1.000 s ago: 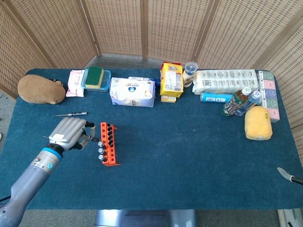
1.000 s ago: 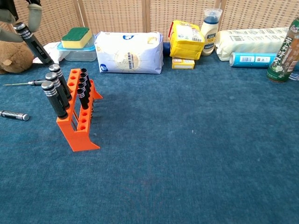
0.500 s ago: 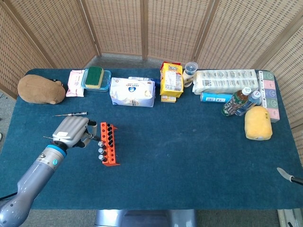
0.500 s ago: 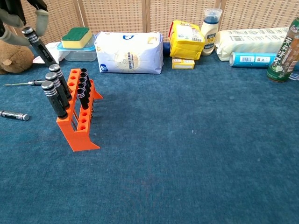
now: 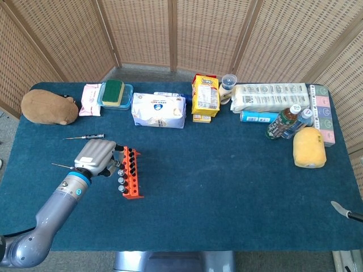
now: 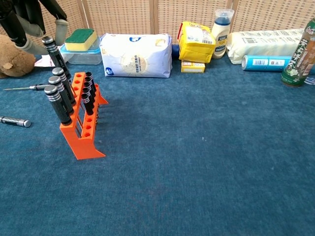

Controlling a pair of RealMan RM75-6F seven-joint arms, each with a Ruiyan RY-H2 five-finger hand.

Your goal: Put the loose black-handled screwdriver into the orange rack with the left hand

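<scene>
Fingers of your left hand point(image 6: 29, 22) pinch the screwdriver point(image 6: 54, 51), tilted, its tip at the rack's point(image 6: 81, 132) far end. Your right hand is out of sight.

Three large black-handled screwdrivers point(image 6: 58, 101) and a row of small black drivers point(image 6: 88, 93) are counted at one orange plastic rack point(image 6: 83, 132); two thin loose drivers point(image 6: 15, 121) are counted on the blue cloth.

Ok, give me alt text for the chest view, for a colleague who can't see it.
At upper left, the left robot hand holds a black-handled screwdriver tilted just above the far end of the orange rack, which already carries several drivers. Two loose screwdrivers lie on the blue table to its left, with groceries along the back.
</scene>
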